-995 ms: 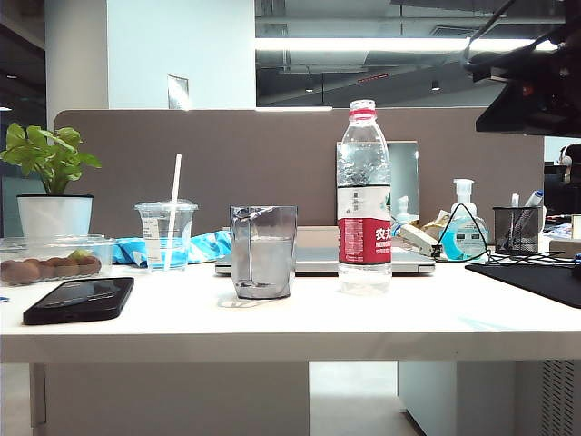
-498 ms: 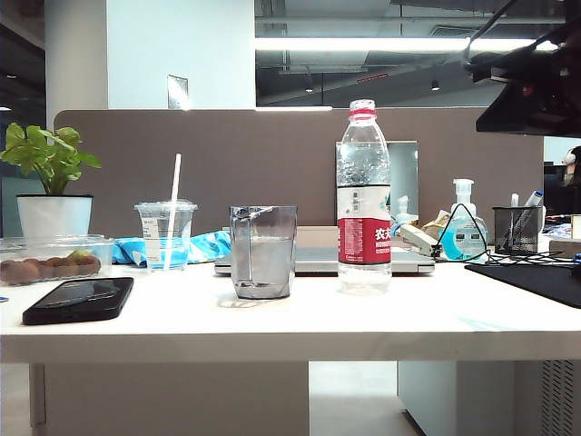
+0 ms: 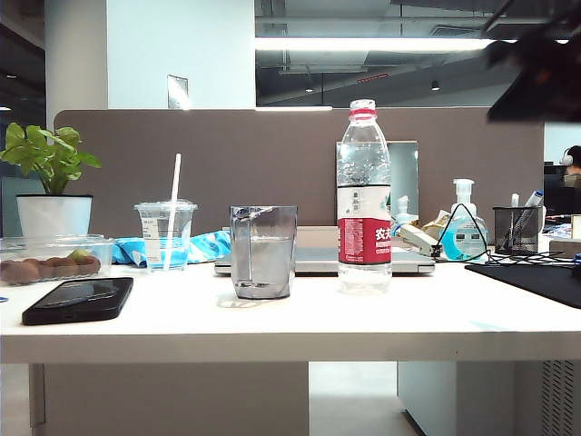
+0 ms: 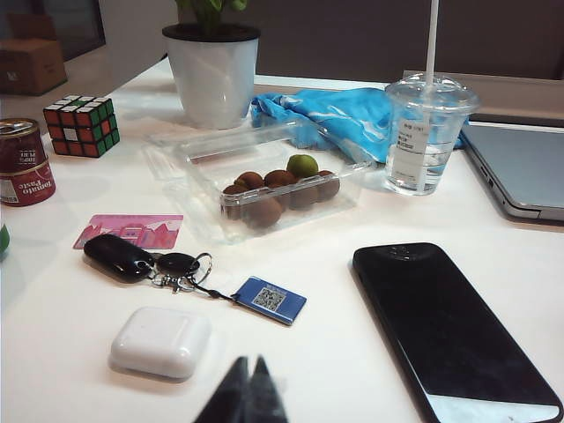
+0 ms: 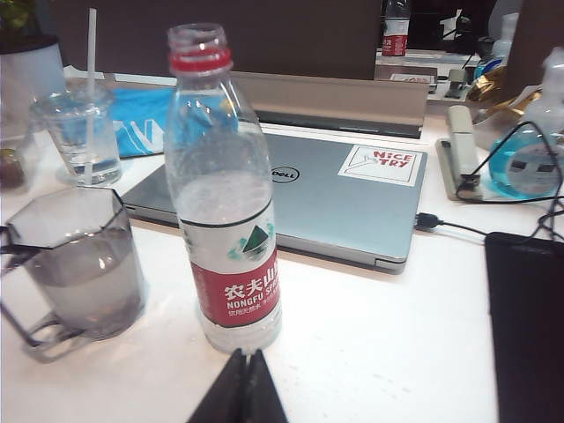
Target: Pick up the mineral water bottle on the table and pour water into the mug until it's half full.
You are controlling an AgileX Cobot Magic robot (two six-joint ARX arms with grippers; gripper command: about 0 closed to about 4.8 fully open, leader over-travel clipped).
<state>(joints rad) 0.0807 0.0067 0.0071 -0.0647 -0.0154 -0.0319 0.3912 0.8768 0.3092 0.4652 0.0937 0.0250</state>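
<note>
Since a second ago the right arm's dark bulk blurs upward at the exterior view's top corner; tall clear red-labelled mineral water bottle and grey-tinted faceted mug unmoved. Right gripper shut, empty, near the bottle; left gripper shut, empty, over the white table.

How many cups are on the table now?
2: the mug left of the mineral water bottle, and the lidded straw cup further left. Left gripper shut near the phone, right gripper shut before the bottle.

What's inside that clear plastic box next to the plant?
The box holds several brown round fruits and one green one. Any fruit beneath the top ones is hidden, so I can't count them.
</note>
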